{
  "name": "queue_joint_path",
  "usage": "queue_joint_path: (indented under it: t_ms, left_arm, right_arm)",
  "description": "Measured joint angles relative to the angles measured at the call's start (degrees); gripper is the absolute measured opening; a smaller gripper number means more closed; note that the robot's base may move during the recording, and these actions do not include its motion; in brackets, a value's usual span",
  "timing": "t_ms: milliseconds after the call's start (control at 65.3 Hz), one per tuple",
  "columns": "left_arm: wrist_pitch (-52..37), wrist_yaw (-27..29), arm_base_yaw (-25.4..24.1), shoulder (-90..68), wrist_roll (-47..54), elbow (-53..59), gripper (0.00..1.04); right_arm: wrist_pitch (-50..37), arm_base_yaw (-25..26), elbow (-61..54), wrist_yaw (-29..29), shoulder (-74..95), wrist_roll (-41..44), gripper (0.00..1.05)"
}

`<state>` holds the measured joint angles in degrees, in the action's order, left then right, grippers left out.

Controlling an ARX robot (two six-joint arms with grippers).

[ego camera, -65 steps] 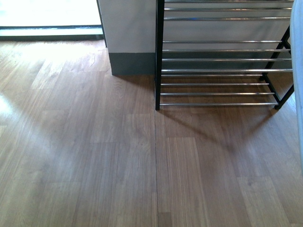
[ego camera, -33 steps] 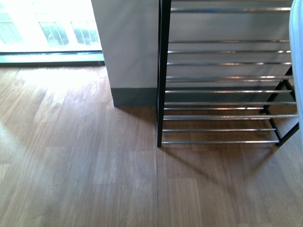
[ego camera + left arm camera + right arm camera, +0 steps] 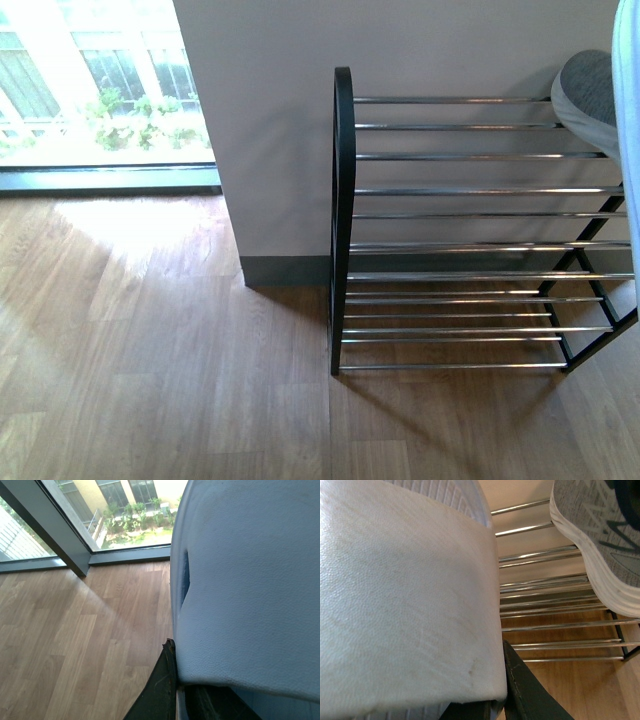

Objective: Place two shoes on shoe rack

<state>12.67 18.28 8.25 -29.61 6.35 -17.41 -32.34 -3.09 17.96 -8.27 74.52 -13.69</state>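
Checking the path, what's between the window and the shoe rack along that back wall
In the front view a white wall section with a grey skirting strip stands between the window and the shoe rack.

Bright daylight through the window, overexposed glare on the floor, close surfaces blurred.

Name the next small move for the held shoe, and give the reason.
Probably bring the held pale shoe to the shoe rack. In the front view the grey shoe's toe sits at the top tier's right end, and the right wrist view shows its white sole above the rods, apparently resting on them.
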Motion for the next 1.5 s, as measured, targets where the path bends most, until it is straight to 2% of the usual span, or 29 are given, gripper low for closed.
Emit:
queue_joint_path:
  t_ms: [490,521,582,628,797,981,1118,1287,1501]
  left_arm:
    - [0.00,-0.04,0.00,-0.04,0.00,-0.02,0.02]
    - [0.00,-0.04,0.00,-0.04,0.00,-0.02,0.02]
    - [0.00,-0.04,0.00,-0.04,0.00,-0.02,0.02]
    - [0.00,-0.04,0.00,-0.04,0.00,-0.02,0.02]
    - [0.00,-0.13,0.00,-0.04,0.00,-0.02,0.02]
    - [0.00,-0.09,0.00,-0.02,0.00,-0.02,0.02]
    - [0.00,-0.09,0.00,-0.02,0.00,-0.02,0.02]
    - [0.00,-0.09,0.00,-0.02,0.00,-0.02,0.02]
    - [0.00,-0.09,0.00,-0.02,0.00,-0.02,0.02]
  right_arm:
    - [0.00,0.07,0.07,0.04,-0.07,0.00,0.01]
    - [-1.53,-0.11,-0.20,0.24,0.28,0.85,0.01]
    - [-11.78,-1.14,-2.08,0.85,2.27,3.63,0.01]
    - [-15.41,-2.23,-2.36,0.74,3.26,5.42,0.01]
    - [-9.25,-7.39,2.45,1.44,7.85,6.25,0.01]
    - [-3.82,-13.84,13.18,7.74,22.58,6.16,0.01]
    - [-0.33,-16.87,21.53,12.35,32.26,6.14,0.01]
    - [3.87,-18.71,33.00,19.37,44.33,6.43,0.01]
    - [7.98,-18.58,45.03,28.94,57.68,8.79,0.01]
